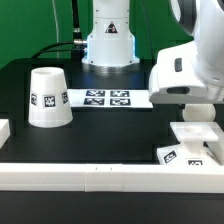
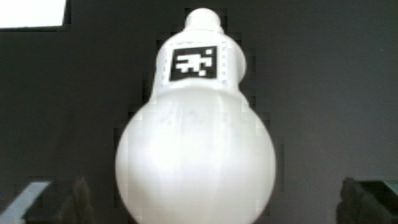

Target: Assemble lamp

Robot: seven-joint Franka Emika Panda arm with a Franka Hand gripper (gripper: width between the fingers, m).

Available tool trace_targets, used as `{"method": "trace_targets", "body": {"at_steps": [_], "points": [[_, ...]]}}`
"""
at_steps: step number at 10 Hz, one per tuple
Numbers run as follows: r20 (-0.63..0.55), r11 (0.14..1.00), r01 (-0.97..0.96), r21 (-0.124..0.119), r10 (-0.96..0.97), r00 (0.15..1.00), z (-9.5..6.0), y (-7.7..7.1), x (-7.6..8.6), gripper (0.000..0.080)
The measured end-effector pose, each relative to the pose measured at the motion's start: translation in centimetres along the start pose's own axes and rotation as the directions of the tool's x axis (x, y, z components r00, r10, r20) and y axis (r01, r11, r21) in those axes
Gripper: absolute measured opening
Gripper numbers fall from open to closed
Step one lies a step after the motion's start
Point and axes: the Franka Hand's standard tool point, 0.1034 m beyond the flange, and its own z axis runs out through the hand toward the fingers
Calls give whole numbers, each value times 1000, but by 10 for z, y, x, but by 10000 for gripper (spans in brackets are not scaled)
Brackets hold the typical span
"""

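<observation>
The white bulb fills the wrist view, with a black-and-white tag near its narrow end. My gripper is open; its dark fingers stand either side of the bulb's wide body with a gap on each side. In the exterior view the arm's white hand hangs low at the right, above the flat tagged base block; the bulb shows just below the hand. The tapered shade stands mouth down at the exterior view's left.
The marker board lies flat in the middle, in front of the robot's pedestal. A white rail runs along the near edge of the black table, and a white piece shows at the far left.
</observation>
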Motion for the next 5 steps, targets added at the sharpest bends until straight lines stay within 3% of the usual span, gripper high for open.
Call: {"method": "trace_targets", "body": {"at_steps": [3, 5], "points": [[-5, 1000, -1, 0, 1, 1000, 1, 0, 2, 699], [-17, 1000, -7, -2, 7, 1000, 15, 0, 6, 699]]}}
